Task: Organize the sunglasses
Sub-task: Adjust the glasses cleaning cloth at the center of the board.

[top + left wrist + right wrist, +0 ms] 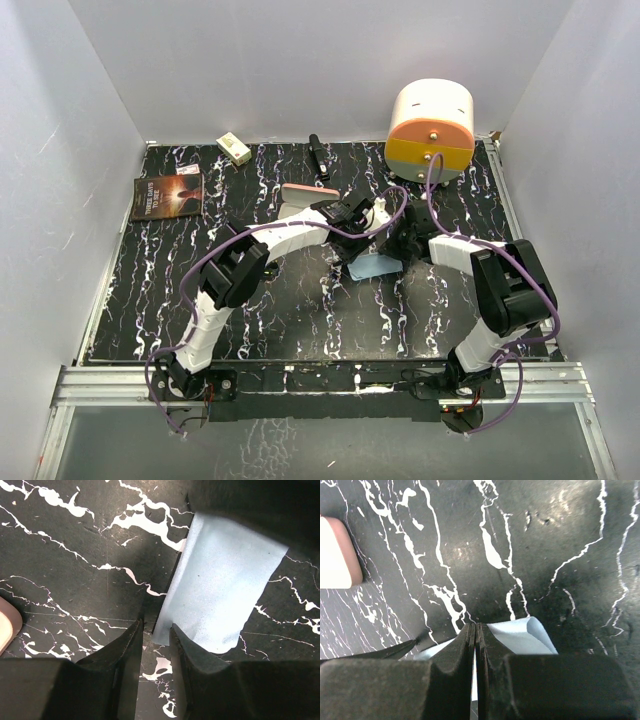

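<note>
The light blue cloth lies at mid-table, with one edge lifted. My right gripper is shut on that edge; in the right wrist view the cloth shows behind the closed fingers and between them. My left gripper is slightly open and empty, its tips on either side of the cloth's near corner. It sits close beside the right gripper in the top view. The pink case lies just behind the left wrist and shows at the edges of both wrist views. The sunglasses do not show clearly in any view.
A dark book lies at the back left and a small cream box behind it. A slim black object lies at the back centre. A white and orange cylinder stands at the back right. White walls enclose the table.
</note>
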Tool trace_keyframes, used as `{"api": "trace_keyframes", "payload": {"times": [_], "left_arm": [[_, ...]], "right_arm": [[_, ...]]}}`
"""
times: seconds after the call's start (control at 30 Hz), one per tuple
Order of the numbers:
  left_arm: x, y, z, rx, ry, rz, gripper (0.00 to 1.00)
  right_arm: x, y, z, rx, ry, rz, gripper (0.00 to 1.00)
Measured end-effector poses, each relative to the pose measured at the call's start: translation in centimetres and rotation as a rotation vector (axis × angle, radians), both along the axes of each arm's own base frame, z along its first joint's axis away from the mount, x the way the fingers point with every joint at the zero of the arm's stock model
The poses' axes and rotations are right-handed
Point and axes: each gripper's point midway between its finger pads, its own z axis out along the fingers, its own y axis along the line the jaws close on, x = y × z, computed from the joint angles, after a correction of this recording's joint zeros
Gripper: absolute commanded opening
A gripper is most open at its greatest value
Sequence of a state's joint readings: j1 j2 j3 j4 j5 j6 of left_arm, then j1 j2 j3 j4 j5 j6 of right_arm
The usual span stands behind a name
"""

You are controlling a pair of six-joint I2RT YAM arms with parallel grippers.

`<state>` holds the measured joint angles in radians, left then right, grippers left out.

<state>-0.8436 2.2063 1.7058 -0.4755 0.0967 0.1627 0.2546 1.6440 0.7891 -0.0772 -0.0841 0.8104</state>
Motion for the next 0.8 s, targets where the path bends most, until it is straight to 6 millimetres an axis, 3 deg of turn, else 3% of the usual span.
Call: {"api": "trace_keyframes", "payload": {"times": [0.27,0.53,0.63,0.8], "left_arm": [[-0.2,0.0,0.0,-0.003,0.006,0.002,0.26],[-0.3,0.2,0.0,-0.003,0.009,0.004,0.27],[-0.4,0.2,0.0,-0.003,0.011,0.003,0.28],[-0.5,0.4,0.1,0.006,0.016,-0.001,0.38]], "right_arm": [[0.9,-4.4,0.1,-0.046,0.001,-0.100,0.08],[0.4,-6.6,0.5,-0.092,0.010,-0.117,0.08],[0.7,-6.6,2.4,-0.082,-0.040,-0.102,0.08],[1.2,-4.8,7.5,-0.010,-0.191,-0.030,0.08]]}}
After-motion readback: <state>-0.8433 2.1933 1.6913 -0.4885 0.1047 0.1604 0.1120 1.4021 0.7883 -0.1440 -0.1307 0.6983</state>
